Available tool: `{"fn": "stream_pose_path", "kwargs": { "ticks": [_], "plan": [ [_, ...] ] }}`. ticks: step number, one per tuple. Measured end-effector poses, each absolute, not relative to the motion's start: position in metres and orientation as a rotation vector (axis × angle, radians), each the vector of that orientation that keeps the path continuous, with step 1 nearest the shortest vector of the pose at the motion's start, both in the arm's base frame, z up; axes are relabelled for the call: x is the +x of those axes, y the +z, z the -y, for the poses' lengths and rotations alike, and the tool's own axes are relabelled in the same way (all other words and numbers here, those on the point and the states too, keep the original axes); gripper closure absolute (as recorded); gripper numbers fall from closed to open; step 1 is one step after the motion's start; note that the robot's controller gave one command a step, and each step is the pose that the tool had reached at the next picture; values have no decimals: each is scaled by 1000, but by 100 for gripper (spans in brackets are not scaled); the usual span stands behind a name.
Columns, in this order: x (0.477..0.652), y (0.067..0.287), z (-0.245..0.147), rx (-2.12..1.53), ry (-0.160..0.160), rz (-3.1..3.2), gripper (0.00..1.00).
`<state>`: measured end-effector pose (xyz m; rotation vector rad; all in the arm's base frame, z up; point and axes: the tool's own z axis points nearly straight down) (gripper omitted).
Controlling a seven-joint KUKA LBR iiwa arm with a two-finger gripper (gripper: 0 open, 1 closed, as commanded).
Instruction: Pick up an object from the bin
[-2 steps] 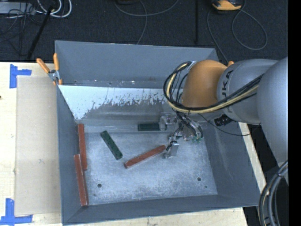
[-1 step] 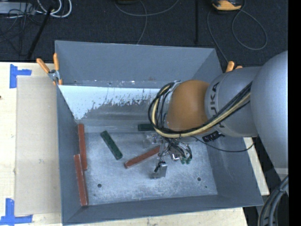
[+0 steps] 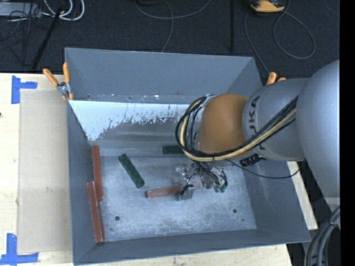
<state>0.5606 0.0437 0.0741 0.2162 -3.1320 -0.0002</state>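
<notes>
The gripper (image 3: 187, 188) is low down in the bin (image 3: 161, 82), near the middle of the floor. Its tip is right at one end of a brown stick (image 3: 162, 193). The stick lies flat and runs away from the jaws toward the left. I cannot tell if the jaws are open or closed, or if they have the stick, because the arm hides too much.

The stick is thin, long and flat. It looks stiff, like wood or plastic, and it is likely very light. It should not bend or break easily. It may be smooth, so it could slip. If it is pinched at the very end, the far end may droop or swing. A hold closer to its middle, across the thin sides, would keep it level.

A green bar (image 3: 131, 170) lies flat further left of the jaws, apart from the stick. A small dark piece (image 3: 171, 149) lies behind the jaws, close to the back wall. More brown sticks (image 3: 96, 170) lie far left, along the side wall.
</notes>
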Motion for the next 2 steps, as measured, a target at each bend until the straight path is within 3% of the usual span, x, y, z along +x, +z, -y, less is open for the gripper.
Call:
{"fn": "stream_pose_path", "kwargs": {
  "ticks": [1, 2],
  "plan": [
    [564, 177, -62, 285, -1, 3137, 100],
    [554, 266, -55, 283, 1, 3138, 100]
  ]
}}
